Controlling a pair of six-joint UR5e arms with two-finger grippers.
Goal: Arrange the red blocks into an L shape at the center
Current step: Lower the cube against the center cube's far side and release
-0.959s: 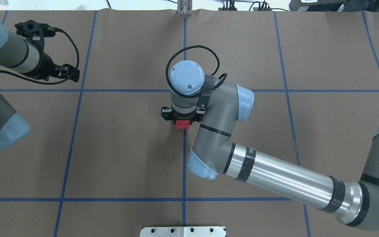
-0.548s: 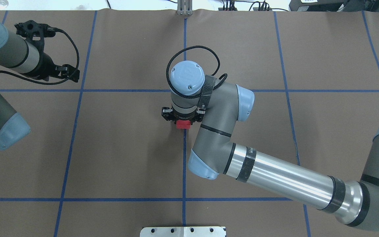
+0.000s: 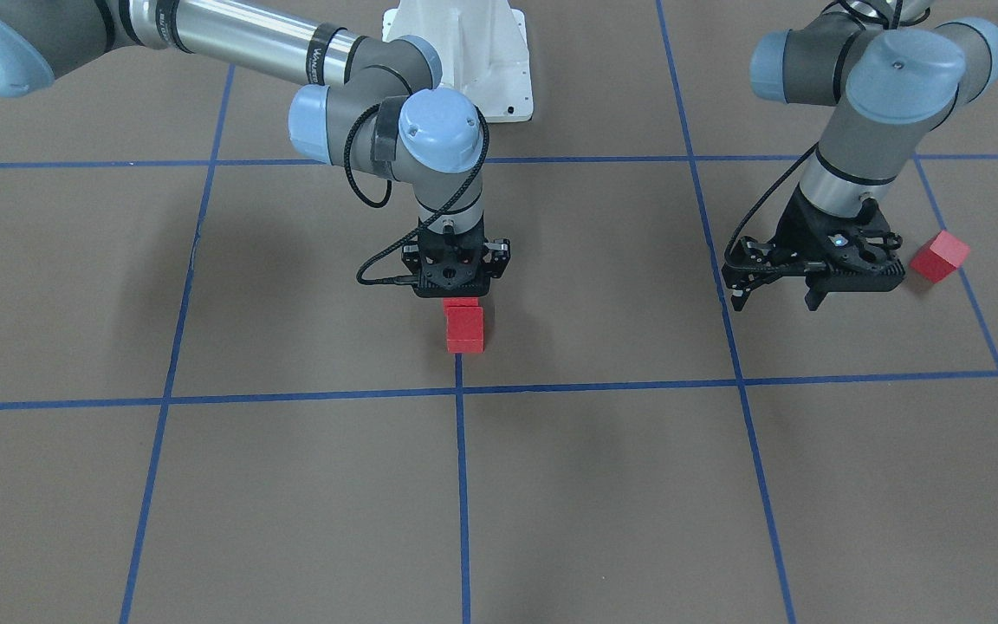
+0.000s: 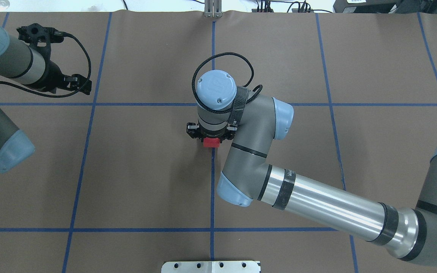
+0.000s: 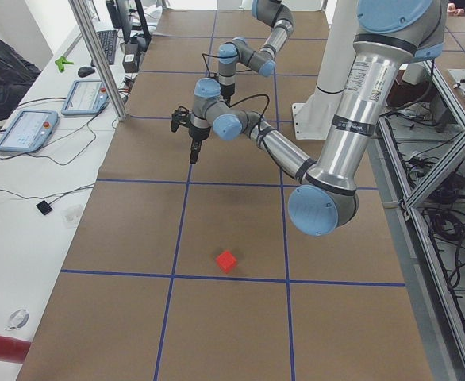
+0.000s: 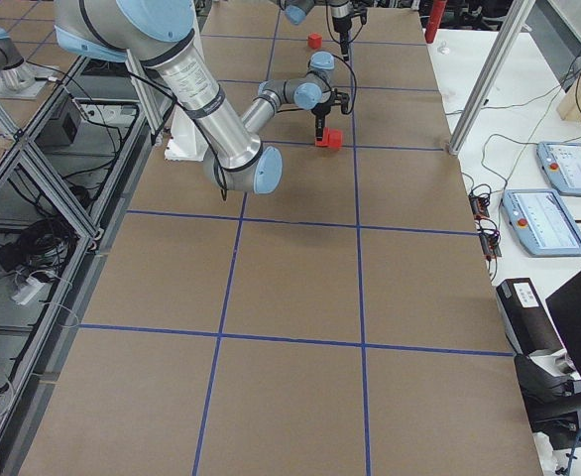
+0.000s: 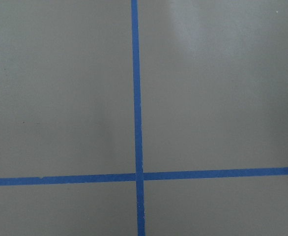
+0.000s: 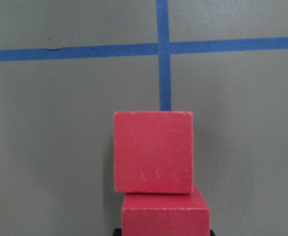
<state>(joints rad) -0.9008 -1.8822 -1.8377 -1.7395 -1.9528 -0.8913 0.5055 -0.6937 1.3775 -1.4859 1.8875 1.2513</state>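
Two red blocks sit at the center line (image 3: pixel 459 373). One block (image 3: pixel 465 330) lies on the brown floor. The other (image 3: pixel 461 303) is right behind it, under my right gripper (image 3: pixel 457 290), which is shut on it. The right wrist view shows the floor block (image 8: pixel 153 151) touching the held block (image 8: pixel 164 214), slightly offset. From overhead only a red sliver (image 4: pixel 211 142) shows beneath the wrist. A third red block (image 3: pixel 939 256) lies alone on my left side, beside my left gripper (image 3: pixel 774 296), which hangs open above the floor.
Blue tape lines (image 4: pixel 212 182) cross the brown floor in a grid. The white robot base (image 3: pixel 464 61) stands behind the middle. Tablets and cables (image 5: pixel 34 127) lie on the bench past the far edge. The left wrist view holds only a tape crossing (image 7: pixel 138 175).
The right wrist has not moved, and about as much of the red block shows under it from overhead. The left arm has stayed still.
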